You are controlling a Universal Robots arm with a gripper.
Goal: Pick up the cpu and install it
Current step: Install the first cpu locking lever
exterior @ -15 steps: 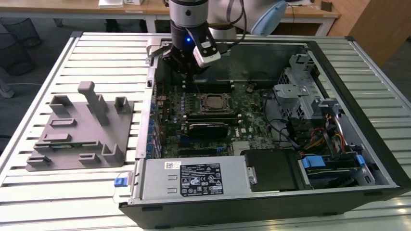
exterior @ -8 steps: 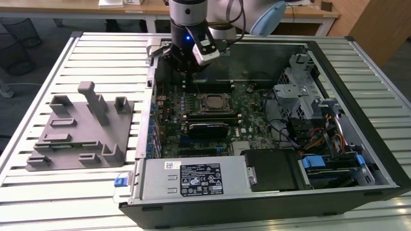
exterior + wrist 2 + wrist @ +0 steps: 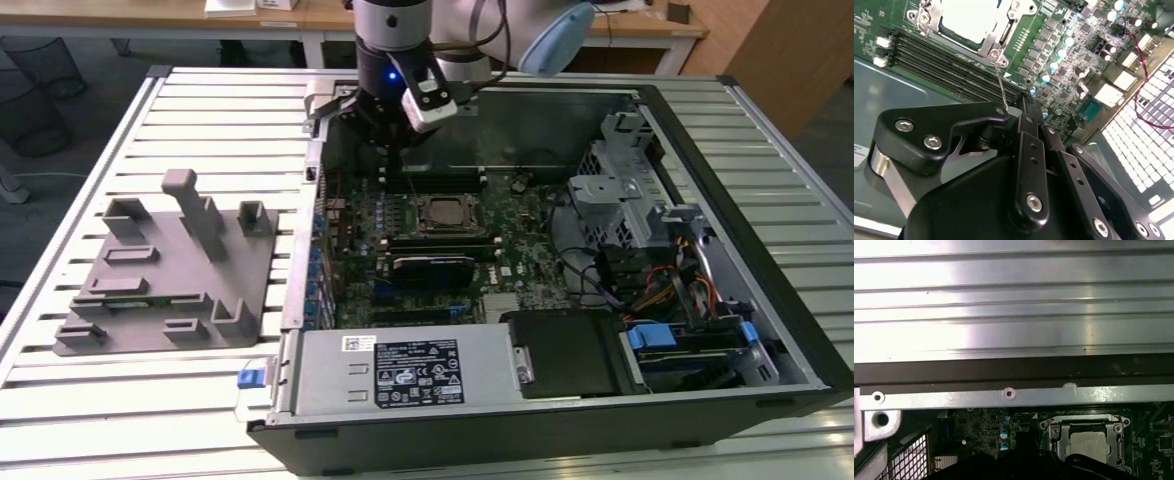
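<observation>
Memory slots (image 3: 954, 65) run as dark parallel bars across the green motherboard (image 3: 1064, 30) just ahead of the pincer (image 3: 1021, 107), between it and the metal-framed socket (image 3: 971, 22). The cpu (image 3: 966, 17) sits in that socket, its pale silver top showing inside the frame; the exterior view has it at the middle of the board (image 3: 441, 212), a little to the right of and below the pincer (image 3: 394, 150). A thin wire lever (image 3: 999, 82) slants from the socket corner down toward the pincer's tip. Capacitors (image 3: 1059, 52) and small chips crowd the board beside it, and a red wire (image 3: 1149, 60) loops over a perforated grille (image 3: 1149, 135) further off. In the first wrist view the case wall (image 3: 1014, 372) and the ribbed tabletop (image 3: 1014, 300) lie beyond the socket (image 3: 1086, 440).

A grey fixture tray (image 3: 174, 270) stands on the tabletop, well apart from the pincer, outside the open computer case (image 3: 747, 200).

The arm (image 3: 394, 40) comes down near-vertically over the case's far edge, the pincer pointing down into the case above the memory slots. Its black fingers (image 3: 1029, 150) look drawn together, nothing visible between them.
</observation>
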